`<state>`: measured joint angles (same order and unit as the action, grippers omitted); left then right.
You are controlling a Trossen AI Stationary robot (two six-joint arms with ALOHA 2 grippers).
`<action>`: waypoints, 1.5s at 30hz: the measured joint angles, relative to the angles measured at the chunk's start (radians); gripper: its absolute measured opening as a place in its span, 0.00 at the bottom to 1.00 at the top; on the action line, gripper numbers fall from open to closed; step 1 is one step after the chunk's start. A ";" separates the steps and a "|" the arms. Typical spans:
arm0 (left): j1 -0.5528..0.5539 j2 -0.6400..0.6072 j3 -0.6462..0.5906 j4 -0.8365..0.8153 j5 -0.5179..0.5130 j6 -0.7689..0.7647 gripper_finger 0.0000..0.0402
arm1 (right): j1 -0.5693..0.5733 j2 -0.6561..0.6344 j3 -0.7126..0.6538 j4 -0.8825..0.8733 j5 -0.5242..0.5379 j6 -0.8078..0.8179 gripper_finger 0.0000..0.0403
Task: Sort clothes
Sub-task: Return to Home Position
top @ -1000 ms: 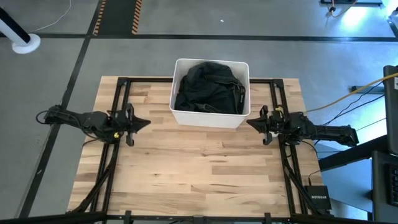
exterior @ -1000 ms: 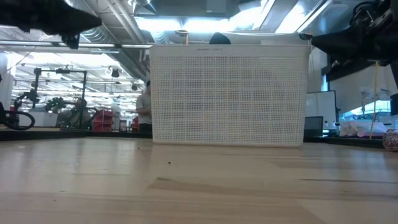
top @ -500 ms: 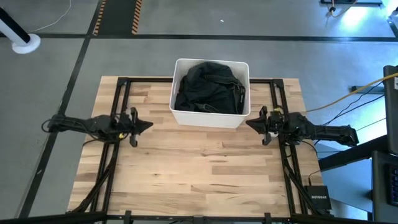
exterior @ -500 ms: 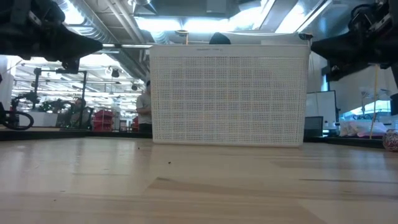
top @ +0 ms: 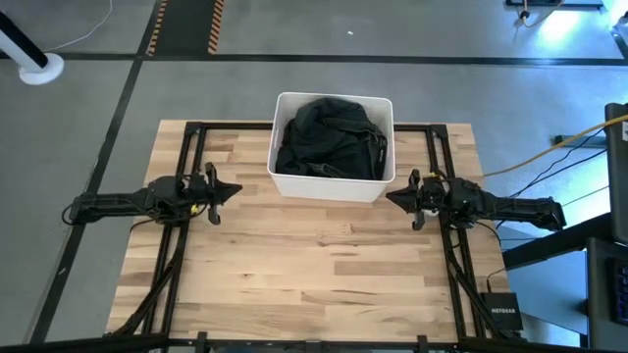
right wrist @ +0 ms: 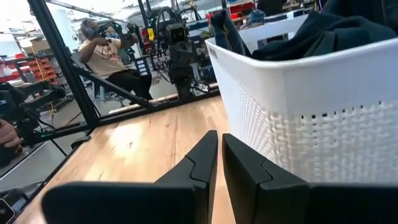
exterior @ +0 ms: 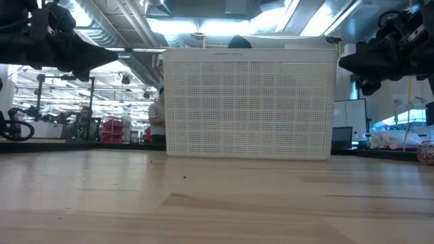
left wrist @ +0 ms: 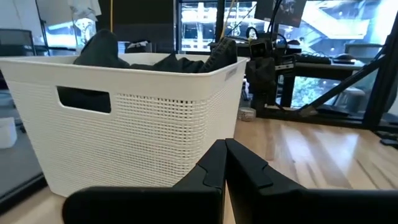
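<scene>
High view: white rectangular perforated plastic bin (top: pixel 332 186) sits at the far middle of the light wooden table (top: pixel 314 265), filled by a heaped black fabric garment (top: pixel 329 137); whatever lies under that top layer is hidden. Left gripper (top: pixel 232 189) hangs over the table's left side, just off the bin's near left corner. Right gripper (top: pixel 392 196) mirrors it off the near right corner. Both point inward toward each other and touch nothing. From above, finger spacing is hard to read. The wrist views settle it: the left gripper's (left wrist: pixel 225 144) two dark fingers are pressed together with nothing between them, and the right gripper's (right wrist: pixel 219 134) are slightly parted, holding nothing. Left wrist view also gives the bin's side wall with a handle slot (left wrist: pixel 83 99) and black cloth rising above the rim. Low view shows only the bin's latticed front wall (exterior: pixel 249 102), a small dark hump of cloth above its rim, and both arms raised clear of the tabletop. Beyond the table, a person (right wrist: pixel 109 56) sits in the room, seen in the right wrist view.
</scene>
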<state>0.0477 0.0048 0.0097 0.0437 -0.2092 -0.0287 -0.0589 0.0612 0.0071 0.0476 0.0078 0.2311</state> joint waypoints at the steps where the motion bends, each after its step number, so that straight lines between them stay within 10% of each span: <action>1: 0.002 0.000 0.000 0.000 0.000 0.007 0.00 | 0.000 0.000 0.000 0.005 0.000 0.000 0.10; 45: 0.001 0.001 0.000 0.000 -0.001 0.010 0.02 | 0.000 -0.004 0.000 -0.034 0.017 -0.054 0.10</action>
<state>0.0486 0.0055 0.0093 0.0437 -0.2100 -0.0189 -0.0589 0.0570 0.0071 0.0140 0.0246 0.1772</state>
